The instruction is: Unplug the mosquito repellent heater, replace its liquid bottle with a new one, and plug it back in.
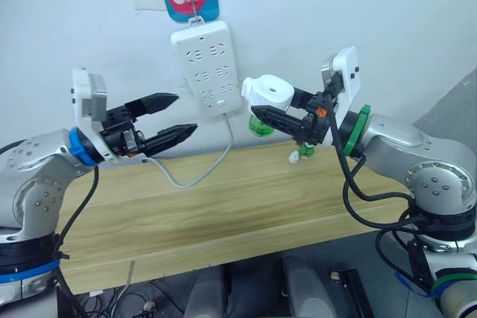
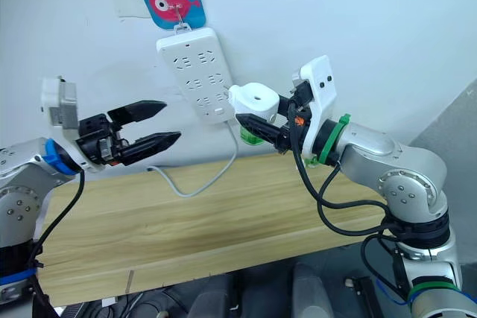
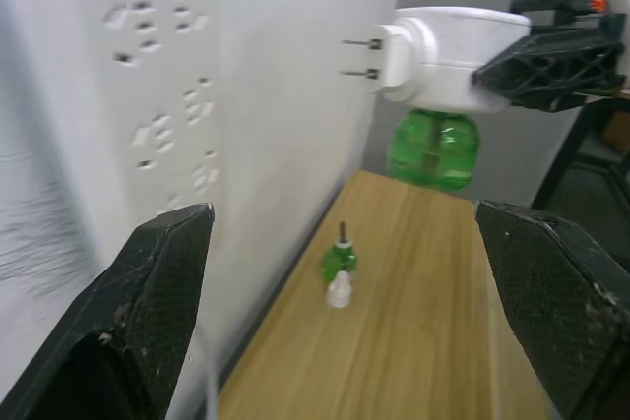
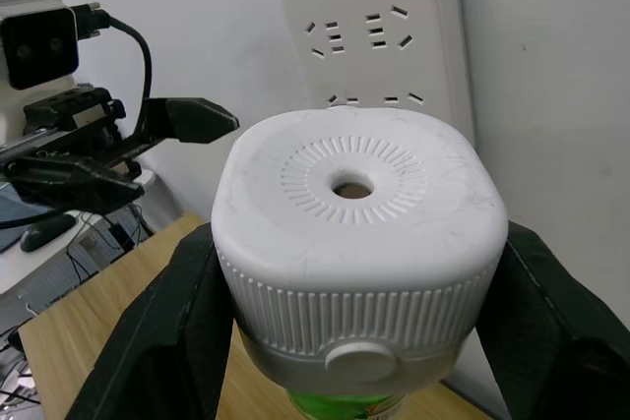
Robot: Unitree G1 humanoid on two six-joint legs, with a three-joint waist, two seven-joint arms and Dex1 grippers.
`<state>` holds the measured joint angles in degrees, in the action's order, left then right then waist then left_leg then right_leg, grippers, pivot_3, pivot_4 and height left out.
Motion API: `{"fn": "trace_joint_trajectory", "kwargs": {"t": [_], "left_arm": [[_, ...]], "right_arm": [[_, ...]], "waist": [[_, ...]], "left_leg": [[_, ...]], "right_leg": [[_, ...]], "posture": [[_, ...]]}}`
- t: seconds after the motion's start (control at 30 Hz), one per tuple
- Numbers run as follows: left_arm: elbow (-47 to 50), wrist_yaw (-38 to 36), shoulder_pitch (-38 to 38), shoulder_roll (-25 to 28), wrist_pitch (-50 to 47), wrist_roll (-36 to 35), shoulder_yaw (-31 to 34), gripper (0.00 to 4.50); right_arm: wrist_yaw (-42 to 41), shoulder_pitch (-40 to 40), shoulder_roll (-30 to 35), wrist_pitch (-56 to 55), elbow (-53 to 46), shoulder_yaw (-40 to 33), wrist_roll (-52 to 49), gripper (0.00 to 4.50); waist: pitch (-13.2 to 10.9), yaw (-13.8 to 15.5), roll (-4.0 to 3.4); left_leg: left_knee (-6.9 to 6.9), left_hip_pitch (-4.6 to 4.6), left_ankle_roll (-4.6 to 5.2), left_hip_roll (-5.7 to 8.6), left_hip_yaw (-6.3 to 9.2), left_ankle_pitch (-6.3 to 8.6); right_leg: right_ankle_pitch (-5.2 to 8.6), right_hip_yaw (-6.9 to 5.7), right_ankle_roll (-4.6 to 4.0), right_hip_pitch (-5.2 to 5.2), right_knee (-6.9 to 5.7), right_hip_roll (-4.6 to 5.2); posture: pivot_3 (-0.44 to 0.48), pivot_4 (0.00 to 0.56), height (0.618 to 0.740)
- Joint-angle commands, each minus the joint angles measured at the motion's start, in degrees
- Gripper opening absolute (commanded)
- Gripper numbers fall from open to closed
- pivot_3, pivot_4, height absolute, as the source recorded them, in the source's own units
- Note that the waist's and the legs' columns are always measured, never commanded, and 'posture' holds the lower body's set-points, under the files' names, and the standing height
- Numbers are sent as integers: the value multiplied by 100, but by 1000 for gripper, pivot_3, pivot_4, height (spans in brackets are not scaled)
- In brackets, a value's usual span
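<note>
White heater, green bottle | right pincer pinching | left pincer spread

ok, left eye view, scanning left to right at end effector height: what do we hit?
left end effector (open) → power strip on the wall → mosquito repellent heater with a green bottle under it, held by the right end effector → small bottle on the wooden table
</note>
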<state>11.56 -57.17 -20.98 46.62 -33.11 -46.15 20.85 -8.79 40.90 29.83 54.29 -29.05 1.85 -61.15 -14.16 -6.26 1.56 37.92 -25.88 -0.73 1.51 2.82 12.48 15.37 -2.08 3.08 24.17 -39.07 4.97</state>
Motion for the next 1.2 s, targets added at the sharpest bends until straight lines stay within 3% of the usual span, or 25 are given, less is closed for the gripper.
{"fn": "trace_joint_trajectory", "kwargs": {"t": [0.03, 0.43, 1.2], "left_arm": [[-283, -132, -61, 102, 332, 215, 121, 4475], [-1620, -665, -722, -120, 885, 770, -442, 4475], [-3519, -1255, -2065, -901, 1856, 1604, -1040, 4475]], "right_arm": [[-20, 113, -79, -12, -252, -130, 6, 2954], [373, 68, -205, 459, -447, -247, -411, 2954], [940, -35, -131, 681, -660, -366, -750, 2954]], "waist": [[5, 1, 0], [-19, 14, -6], [-70, -52, -13]], "left_leg": [[0, 0, 0, 0, 0, 0], [3, 2, 32, 0, 4, 18], [4, 2, 42, 0, 2, 24]], "right_leg": [[0, 0, 0, 0, 0, 0], [0, 0, 0, -1, 0, 0], [0, 3, 0, -2, 4, 0]], "posture": [[-190, 188, 734], [-219, 292, 734], [-292, 303, 734]]}}
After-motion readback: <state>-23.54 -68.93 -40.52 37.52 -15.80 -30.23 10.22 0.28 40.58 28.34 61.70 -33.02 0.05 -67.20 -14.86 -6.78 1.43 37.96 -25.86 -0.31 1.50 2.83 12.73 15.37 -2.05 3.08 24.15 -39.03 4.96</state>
